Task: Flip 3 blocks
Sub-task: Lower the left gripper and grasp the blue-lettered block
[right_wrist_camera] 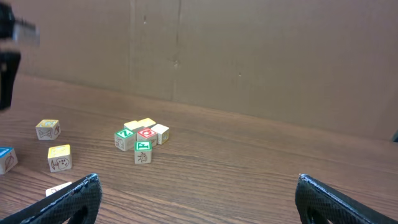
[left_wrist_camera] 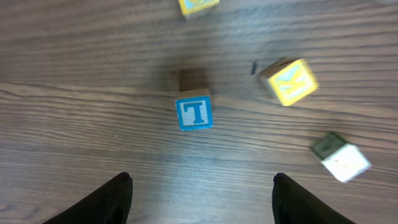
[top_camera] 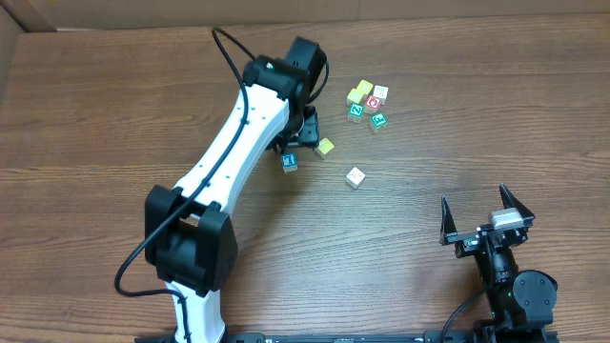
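1. Nearest me, the right gripper (top_camera: 475, 205) sits by the front edge of the table (top_camera: 95, 124). Its jaws are spread wide and hold nothing.
2. Farther in, the cream-white block (top_camera: 355, 177) lies alone on the wood.
3. To its left, the blue block (left_wrist_camera: 194, 114) rests on the table with a T showing. It lies just ahead of the left gripper (left_wrist_camera: 202, 186), whose jaws stand apart and empty.
4. The pale yellow block (top_camera: 325, 147) lies a little beyond, close beside that gripper.
5. Farthest back, a cluster of other cubes (top_camera: 373, 102) huddles together.
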Robot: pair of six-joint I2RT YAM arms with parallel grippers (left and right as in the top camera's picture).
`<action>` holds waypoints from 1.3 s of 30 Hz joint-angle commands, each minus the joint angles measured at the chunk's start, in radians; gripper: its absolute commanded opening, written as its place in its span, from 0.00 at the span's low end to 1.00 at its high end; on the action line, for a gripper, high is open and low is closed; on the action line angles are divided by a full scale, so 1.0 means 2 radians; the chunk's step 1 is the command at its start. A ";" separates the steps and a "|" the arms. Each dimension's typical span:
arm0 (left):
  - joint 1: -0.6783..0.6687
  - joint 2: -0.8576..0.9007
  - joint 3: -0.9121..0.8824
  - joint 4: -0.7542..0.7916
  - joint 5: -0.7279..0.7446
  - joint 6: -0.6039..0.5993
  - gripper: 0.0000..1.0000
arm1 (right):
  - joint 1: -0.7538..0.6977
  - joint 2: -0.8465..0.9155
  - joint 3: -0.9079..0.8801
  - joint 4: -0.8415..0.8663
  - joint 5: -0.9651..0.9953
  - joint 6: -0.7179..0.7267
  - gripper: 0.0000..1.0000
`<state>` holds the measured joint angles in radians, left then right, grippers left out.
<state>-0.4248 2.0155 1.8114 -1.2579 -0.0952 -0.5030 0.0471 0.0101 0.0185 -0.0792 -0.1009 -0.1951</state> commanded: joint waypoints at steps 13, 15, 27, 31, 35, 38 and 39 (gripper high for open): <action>0.013 0.009 -0.138 0.137 0.022 -0.018 0.60 | -0.002 -0.004 -0.005 0.002 -0.003 -0.002 1.00; 0.013 0.009 -0.152 0.151 0.021 -0.018 0.61 | -0.002 -0.004 -0.005 0.002 -0.003 -0.002 1.00; 0.010 0.010 -0.179 0.205 0.012 -0.018 0.54 | -0.002 -0.004 -0.005 0.002 -0.003 -0.002 1.00; 0.010 0.010 -0.185 0.215 0.012 -0.018 0.52 | -0.002 -0.004 -0.005 0.002 -0.003 -0.002 1.00; 0.010 0.010 -0.186 0.216 -0.004 -0.018 0.47 | -0.002 -0.004 -0.005 0.002 -0.003 -0.002 1.00; 0.009 0.010 -0.193 0.224 -0.010 -0.018 0.45 | -0.002 -0.004 -0.005 0.002 -0.003 -0.002 1.00; 0.009 0.010 -0.196 0.228 -0.010 -0.018 0.45 | -0.002 -0.004 -0.005 0.002 -0.003 -0.002 1.00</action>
<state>-0.4042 2.0312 1.4422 -0.8154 -0.0875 -0.5255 0.0471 0.0101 0.0185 -0.0795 -0.1013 -0.1959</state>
